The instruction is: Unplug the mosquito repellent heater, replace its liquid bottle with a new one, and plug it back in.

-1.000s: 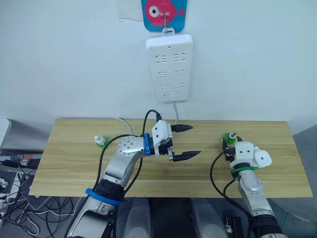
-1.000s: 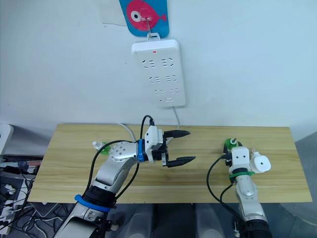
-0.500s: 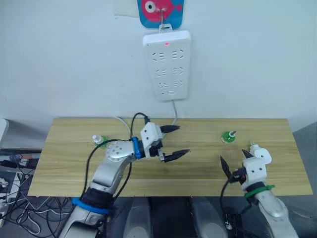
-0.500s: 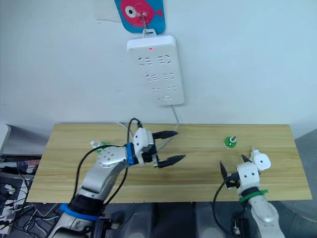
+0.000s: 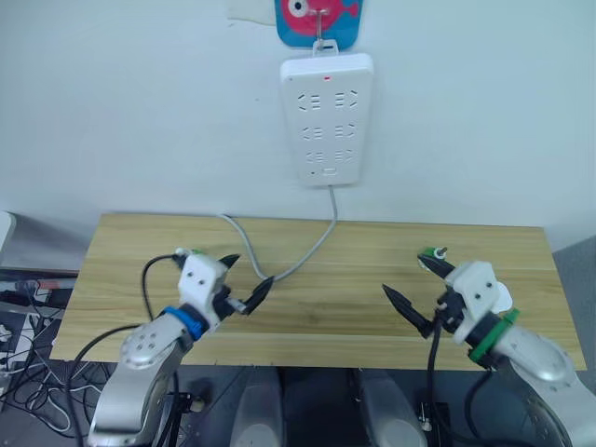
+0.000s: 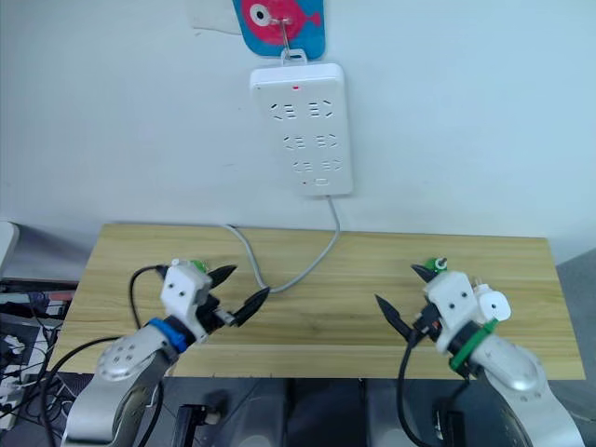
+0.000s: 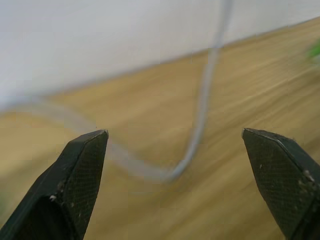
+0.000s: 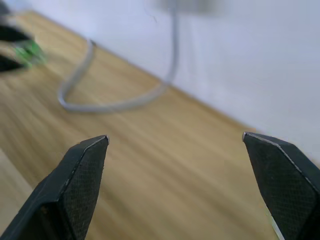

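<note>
From the head camera, a long white plastic power strip (image 5: 327, 119) hangs on the pale wall from a hook on a blue plaque with a pink fish (image 5: 318, 15). Its red light is lit. Its grey cable (image 5: 303, 256) drops to the wooden tabletop (image 5: 335, 317) and curves back toward the far edge. A small white-capped bottle of green liquid stands near the tabletop's left end, just behind the left gripper (image 5: 250, 271). A second green bottle (image 6: 434, 265), uncapped, stands toward the right end, by the upper finger of the right gripper (image 5: 407, 277). A small white rounded unit with short pins, seemingly the mosquito repellent heater (image 6: 491, 305), sits on the tabletop, partly behind the right gripper's white housing. Both arms reach in low over the near edge, black fingers spread wide and pinching nothing, tips pointing toward the middle of the tabletop. Cords lie on the floor (image 5: 28, 372) off the left end. The left wrist camera shows its two fingers (image 7: 75, 175) far apart over blurred wood grain, with the grey cable curling between them and the wall behind. The right wrist camera shows its fingers (image 8: 75, 175) likewise apart, the cable looping over the wood, and the far green bottle beside the other gripper's black tips.
</note>
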{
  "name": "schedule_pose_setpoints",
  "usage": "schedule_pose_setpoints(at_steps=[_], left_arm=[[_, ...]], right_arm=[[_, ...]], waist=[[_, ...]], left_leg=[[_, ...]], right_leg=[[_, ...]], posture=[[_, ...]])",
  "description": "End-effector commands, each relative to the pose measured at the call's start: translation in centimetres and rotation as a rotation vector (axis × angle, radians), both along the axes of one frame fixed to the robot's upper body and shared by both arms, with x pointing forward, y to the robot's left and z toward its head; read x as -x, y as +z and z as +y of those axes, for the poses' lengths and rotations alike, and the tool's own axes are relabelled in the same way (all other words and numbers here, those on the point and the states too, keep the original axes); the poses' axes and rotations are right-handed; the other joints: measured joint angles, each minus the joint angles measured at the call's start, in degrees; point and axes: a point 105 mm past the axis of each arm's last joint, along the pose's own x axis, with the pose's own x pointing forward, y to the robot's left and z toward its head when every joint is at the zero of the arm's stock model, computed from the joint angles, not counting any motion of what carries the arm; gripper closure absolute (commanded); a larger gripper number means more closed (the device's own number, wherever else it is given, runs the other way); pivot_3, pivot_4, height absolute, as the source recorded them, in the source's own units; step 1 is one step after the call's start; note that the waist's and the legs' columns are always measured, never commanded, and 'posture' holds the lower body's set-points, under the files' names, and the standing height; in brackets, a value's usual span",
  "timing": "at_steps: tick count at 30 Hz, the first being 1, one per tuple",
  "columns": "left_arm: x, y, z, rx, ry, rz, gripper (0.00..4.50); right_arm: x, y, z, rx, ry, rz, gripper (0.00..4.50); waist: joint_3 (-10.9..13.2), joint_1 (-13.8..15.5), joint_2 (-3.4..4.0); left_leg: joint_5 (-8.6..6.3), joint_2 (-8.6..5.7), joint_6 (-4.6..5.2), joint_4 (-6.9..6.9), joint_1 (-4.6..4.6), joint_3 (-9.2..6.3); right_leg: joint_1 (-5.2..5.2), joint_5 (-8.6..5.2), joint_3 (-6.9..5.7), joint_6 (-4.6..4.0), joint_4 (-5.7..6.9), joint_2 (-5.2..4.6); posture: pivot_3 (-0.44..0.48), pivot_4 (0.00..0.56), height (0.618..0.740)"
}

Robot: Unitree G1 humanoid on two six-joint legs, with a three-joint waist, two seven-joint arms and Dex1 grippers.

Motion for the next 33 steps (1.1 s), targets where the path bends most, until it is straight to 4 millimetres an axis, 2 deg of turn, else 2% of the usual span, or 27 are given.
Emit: schedule_pose_setpoints(at_steps=[1, 3, 5, 9, 11, 15, 18, 25, 33], left_arm=[[0.5, 0.0, 3.7, 0.048, 0.258, -0.062, 0.0], [0.8, -1.3, 4.8, 0.042, 0.337, -0.057, 0.0], [0.8, -2.3, 4.7, 0.03, 0.348, -0.059, 0.0], [-0.7, -3.9, 4.7, 0.098, 0.422, -0.049, 0.0], [-1.5, -4.2, 4.6, 0.125, 0.462, -0.05, 0.0], [-2.9, -4.1, 3.3, 0.139, 0.434, -0.07, 0.0], [-3.8, -4.0, 3.1, 0.152, 0.43, -0.079, 0.0], [-5.4, -3.6, 4.4, 0.118, 0.489, -0.127, 0.0], [-7.9, -4.4, 3.4, 0.108, 0.411, -0.102, 0.0]], right_arm=[[0.5, 1.7, 3.4, 0.001, 0.202, -0.026, 0.02], [0.1, 2.3, 4.7, -0.004, 0.264, -0.03, 0.02], [0.0, 2.5, 5.6, -0.014, 0.309, -0.018, 0.02], [0.3, 3.1, 7.2, -0.006, 0.399, -0.021, 0.02], [0.5, 3.1, 7.7, 0.009, 0.433, -0.023, 0.02], [0.5, 3.4, 8.4, 0.031, 0.472, -0.041, 0.02], [0.1, 4.0, 8.4, 0.028, 0.467, -0.054, 0.02], [-0.6, 4.7, 7.9, 0.015, 0.432, -0.064, 0.02], [-0.8, 4.9, 7.4, -0.029, 0.372, -0.044, 0.02]], waist=[[0.0, 0.8, -0.04], [0.0, 1.1, -0.13], [-0.1, 2.0, -0.21], [-0.1, 3.6, -0.27], [-0.2, 4.1, -0.41], [-0.3, 4.4, -0.58], [-0.4, 4.7, -0.62], [-0.7, 5.3, -0.69], [-1.6, 5.9, -0.66]], left_leg=[[0.0, -0.01, 0.0, 0.01, -0.01, -0.01], [-0.01, -0.02, 0.01, 0.02, -0.03, -0.03], [0.0, -0.03, 0.01, 0.01, -0.03, -0.08], [0.06, -0.06, -0.11, 0.01, -0.09, -0.13], [0.06, -0.06, -0.1, 0.07, -0.16, -0.25], [0.11, -0.06, -0.2, 0.07, -0.23, -0.4], [0.16, -0.06, -0.27, 0.06, -0.22, -0.47], [0.18, -0.05, -0.31, 0.06, -0.28, -0.73], [0.21, -0.05, -0.36, 0.07, -0.41, -1.02]], right_leg=[[-0.01, 0.0, -0.01, 0.0, -0.02, -0.01], [-0.01, 0.01, -0.02, 0.01, -0.02, -0.02], [0.0, 0.01, -0.09, 0.01, -0.02, -0.02], [-0.01, 0.17, -0.17, -0.25, -0.14, -0.06], [-0.01, 0.2, -0.28, -0.27, -0.13, -0.07], [-0.01, 0.22, -0.43, -0.31, -0.13, -0.07], [-0.01, 0.29, -0.51, -0.42, -0.07, -0.06], [-0.01, 0.33, -0.76, -0.49, 0.01, -0.06], [-0.01, 0.35, -1.13, -0.54, 0.01, -0.06]], posture=[[0.239, 0.365, 0.74], [0.25, 0.351, 0.74], [0.265, 0.337, 0.74], [0.278, 0.328, 0.74], [0.275, 0.322, 0.74], [0.271, 0.311, 0.74], [0.27, 0.304, 0.74], [0.258, 0.281, 0.74], [0.247, 0.268, 0.74]])
